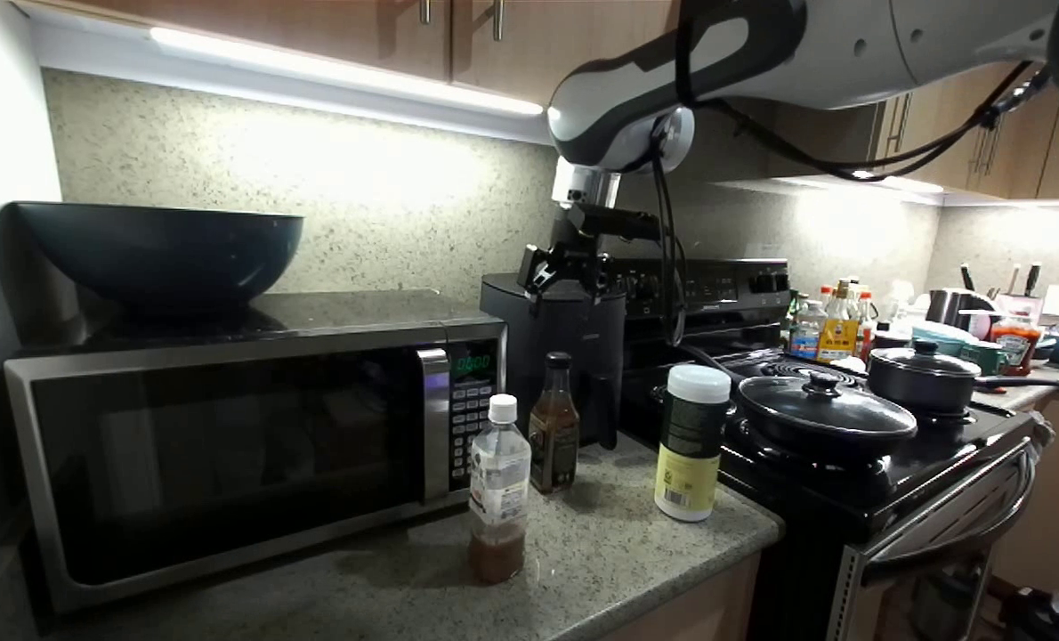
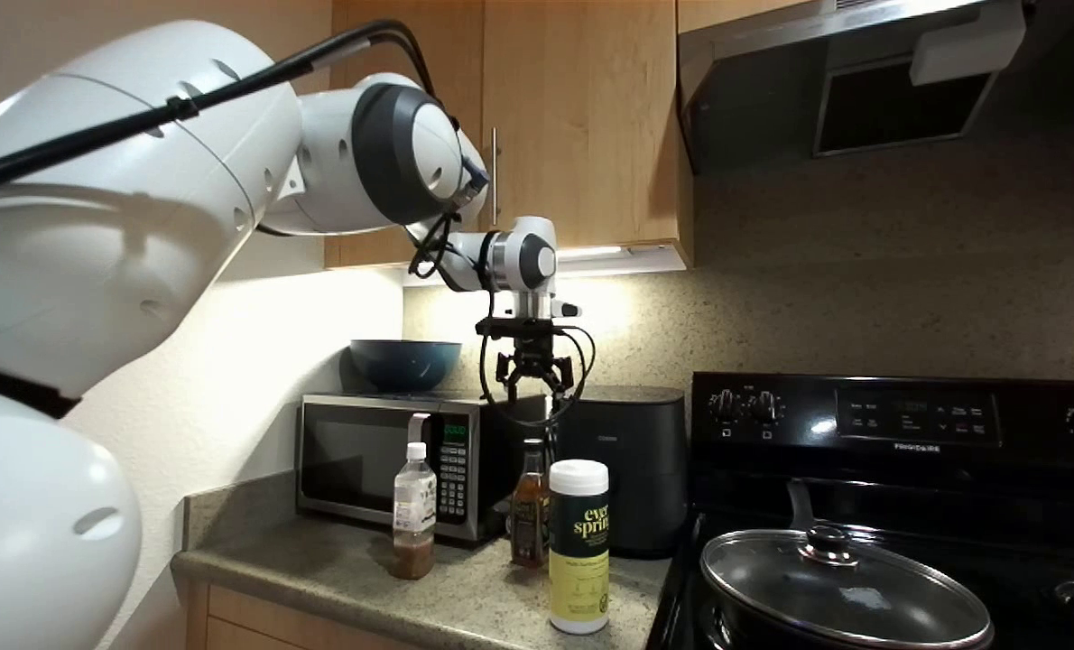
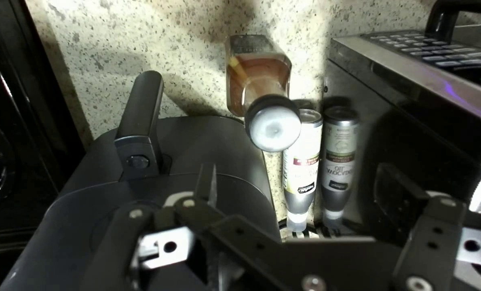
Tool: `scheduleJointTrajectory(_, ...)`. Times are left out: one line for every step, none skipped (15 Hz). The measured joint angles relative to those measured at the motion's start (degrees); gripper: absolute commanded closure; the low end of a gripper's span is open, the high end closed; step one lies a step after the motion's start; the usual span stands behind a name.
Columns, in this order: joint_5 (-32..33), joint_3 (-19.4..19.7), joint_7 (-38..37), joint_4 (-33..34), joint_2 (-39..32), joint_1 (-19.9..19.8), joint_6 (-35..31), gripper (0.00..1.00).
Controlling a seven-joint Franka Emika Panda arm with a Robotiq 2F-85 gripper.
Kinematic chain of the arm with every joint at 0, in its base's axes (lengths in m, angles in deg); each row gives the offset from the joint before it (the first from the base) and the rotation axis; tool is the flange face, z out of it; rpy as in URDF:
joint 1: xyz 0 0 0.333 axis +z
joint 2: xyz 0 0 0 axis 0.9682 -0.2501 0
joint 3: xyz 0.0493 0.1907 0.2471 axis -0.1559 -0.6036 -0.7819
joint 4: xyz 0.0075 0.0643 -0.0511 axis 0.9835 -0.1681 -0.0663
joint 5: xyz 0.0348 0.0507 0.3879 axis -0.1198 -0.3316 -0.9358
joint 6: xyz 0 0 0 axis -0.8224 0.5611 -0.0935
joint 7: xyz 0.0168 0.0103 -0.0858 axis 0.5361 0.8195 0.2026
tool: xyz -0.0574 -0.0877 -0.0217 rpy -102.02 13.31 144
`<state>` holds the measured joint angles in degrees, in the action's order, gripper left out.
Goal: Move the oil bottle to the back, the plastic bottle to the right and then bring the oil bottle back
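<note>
- One gripper [image 2: 534, 390], released: its two fingers [image 3: 208, 186] stand wide apart, pointing down.
- One oil bottle [image 1: 554, 436], brown with a dark cap, upright on the counter [image 1: 596, 525]; it stands below the gripper and out from it toward the counter's front edge.
- One plastic bottle [image 1: 499, 499], white-capped, upright, lower than the gripper, farther out than the oil bottle and over toward the microwave [image 1: 245, 445].
- One white-lidded canister [image 2: 579, 546], upright, lower than the gripper, out toward the front edge and on the side of the stove [image 2: 799, 451].
- One squeeze bottle [image 3: 303, 169], below the gripper, between the microwave and the air fryer [image 1: 574, 329]; a second shape beside it looks like its reflection.
- One air fryer, beneath the gripper.
- One microwave, lower and to one side; one bowl [image 1: 165, 249] on it, about level with the gripper.
- Two lidded vessels on the stove, a pan [image 1: 823, 409] and a pot [image 1: 921, 378], lower than the gripper and off to its stove side.
</note>
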<state>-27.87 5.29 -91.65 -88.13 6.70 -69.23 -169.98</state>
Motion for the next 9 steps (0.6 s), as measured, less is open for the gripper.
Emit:
scheduleJointTrajectory(0.0, 0.3, -0.9, -2.5, 1.8, 0.0, -1.3, 0.0)
scheduleJointTrajectory(0.0, 0.7, -2.0, -4.9, 3.5, 0.0, -2.5, 0.0)
scheduleJointTrajectory(0.1, 1.1, -3.1, -7.3, 5.3, 0.0, -3.9, 0.0)
scheduleJointTrajectory(0.2, 1.5, -4.1, -9.9, 7.1, 0.0, -5.3, 0.0)
scheduleJointTrajectory(0.4, 1.8, -5.3, -12.5, 8.9, 0.0, -6.9, 0.0)
scheduleJointTrajectory(0.7, 2.0, -6.4, -15.0, 10.6, 0.0, -8.4, 0.0)
scheduleJointTrajectory(1.1, 2.3, -7.7, -17.7, 12.4, 0.0, -10.2, 0.0)
scheduleJointTrajectory(1.6, 2.4, -9.1, -20.5, 14.3, 0.0, -11.8, 0.0)
scheduleJointTrajectory(2.3, 2.5, -10.7, -23.2, 16.0, 0.0, -13.4, 0.0)
